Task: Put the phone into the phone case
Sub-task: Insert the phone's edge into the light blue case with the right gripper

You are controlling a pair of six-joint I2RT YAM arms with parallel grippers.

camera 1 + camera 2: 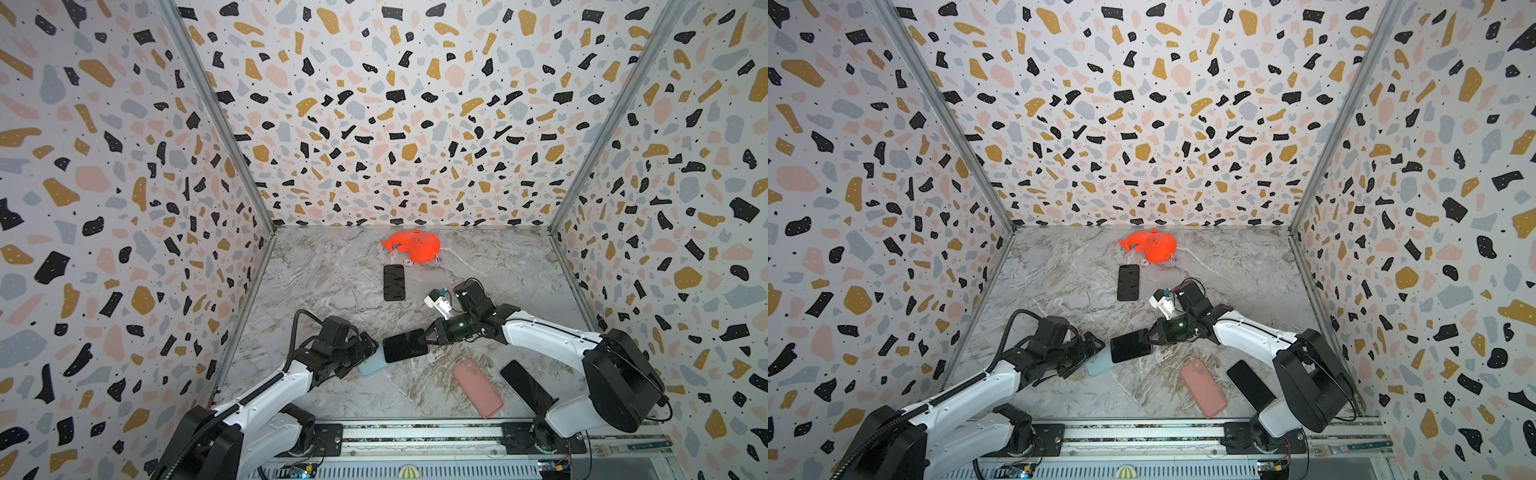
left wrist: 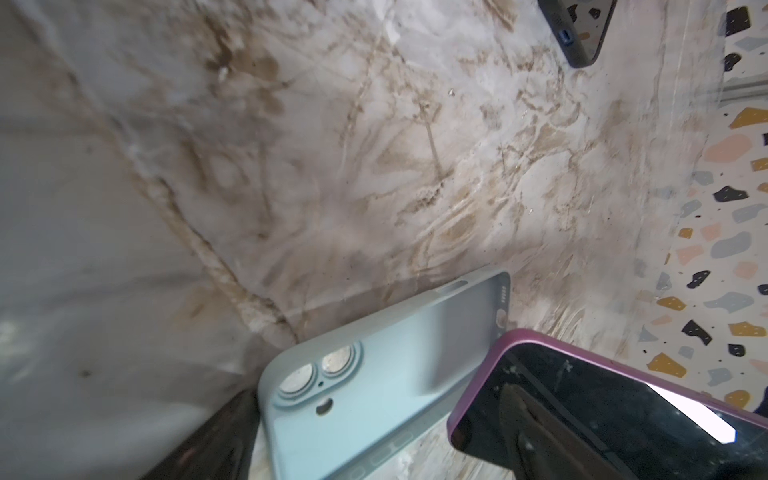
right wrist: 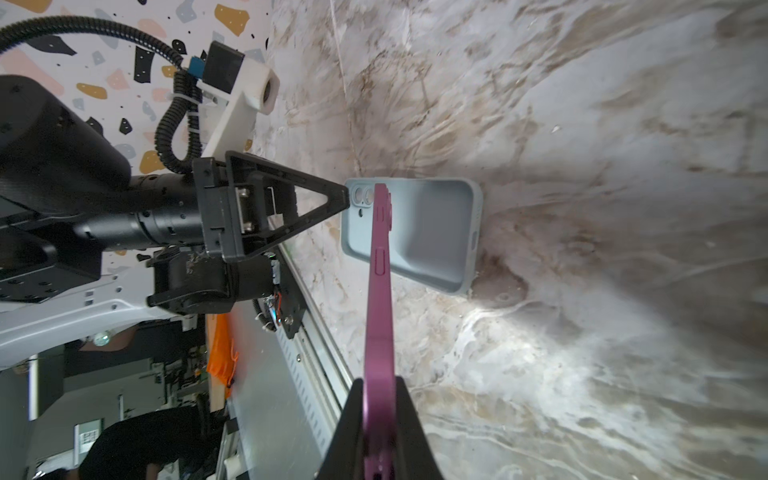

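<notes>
Orange plush toy (image 1: 419, 247) on marble tabletop (image 1: 324, 270), near the terrazzo back wall (image 1: 395, 124).

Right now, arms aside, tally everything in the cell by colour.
Black: 2, far slab and near slab
Purple phone: 1, in the right gripper
Light blue case: 1
Pink case: 1
Orange plush toy: 1
Total: 6

No words, numbers or brand names could be read anywhere, a small white sign (image 3: 88, 436) far in the back had dark marks, too blurry to read.
</notes>
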